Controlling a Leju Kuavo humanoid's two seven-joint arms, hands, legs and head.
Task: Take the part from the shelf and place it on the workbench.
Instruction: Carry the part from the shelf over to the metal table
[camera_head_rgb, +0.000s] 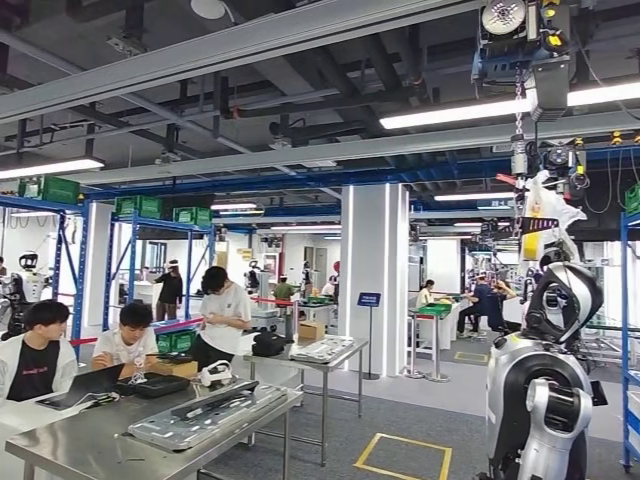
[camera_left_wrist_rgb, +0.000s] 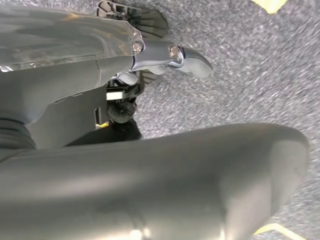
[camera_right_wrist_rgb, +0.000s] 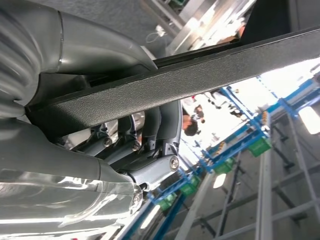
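The right hand (camera_right_wrist_rgb: 151, 150) has its dark fingers (camera_right_wrist_rgb: 166, 125) curled over the edge of a flat black textured part (camera_right_wrist_rgb: 196, 75), thumb underneath, gripping it so the panel runs across the hand from about eight o'clock to two o'clock. The left hand (camera_left_wrist_rgb: 166, 52) hangs down over the grey speckled floor (camera_left_wrist_rgb: 245, 75), fingers loosely apart and holding nothing.

right hand (camera_right_wrist_rgb: 124, 145) grips a flat black textured part (camera_right_wrist_rgb: 211, 75), fingers curled round its edge. blue shelving (camera_right_wrist_rgb: 241, 135) behind (blurry).
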